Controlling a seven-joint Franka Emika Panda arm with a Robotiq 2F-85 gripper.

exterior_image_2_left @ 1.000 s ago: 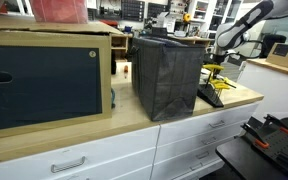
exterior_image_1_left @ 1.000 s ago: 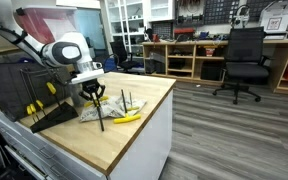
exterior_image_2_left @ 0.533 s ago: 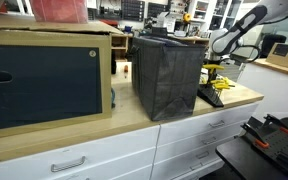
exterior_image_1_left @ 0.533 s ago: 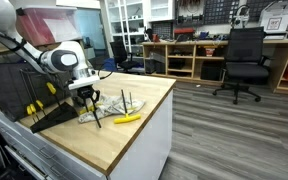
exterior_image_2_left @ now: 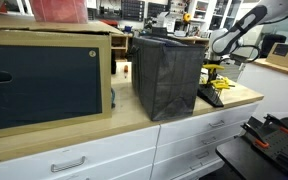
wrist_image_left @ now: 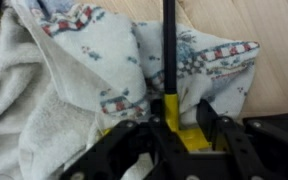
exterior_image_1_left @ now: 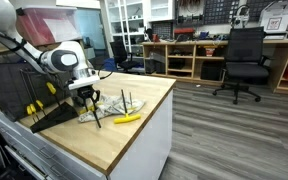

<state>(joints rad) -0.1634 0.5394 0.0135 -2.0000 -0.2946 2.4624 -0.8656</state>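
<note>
My gripper [exterior_image_1_left: 90, 97] is partly open around a tool with a yellow handle [wrist_image_left: 171, 112] and a long black shaft [wrist_image_left: 169, 45]. The tool rests on a white patterned cloth [wrist_image_left: 79, 70] that lies crumpled on the wooden tabletop [exterior_image_1_left: 134, 135]. In an exterior view the shaft [exterior_image_1_left: 98, 117] slants down across the cloth [exterior_image_1_left: 112, 108]. A yellow item [exterior_image_1_left: 127, 118] lies on the table next to the cloth. In an exterior view the gripper [exterior_image_2_left: 222, 68] is small and far off, by yellow-handled tools [exterior_image_2_left: 214, 70].
A black angled rack [exterior_image_1_left: 46, 112] with yellow-handled tools stands beside the cloth. A black bin [exterior_image_2_left: 168, 75] and a cardboard box [exterior_image_2_left: 44, 80] stand on the counter. An office chair [exterior_image_1_left: 246, 62] and shelving stand across the floor.
The arm shifted slightly left and down with the tool during the first half second. It has stayed still since.
</note>
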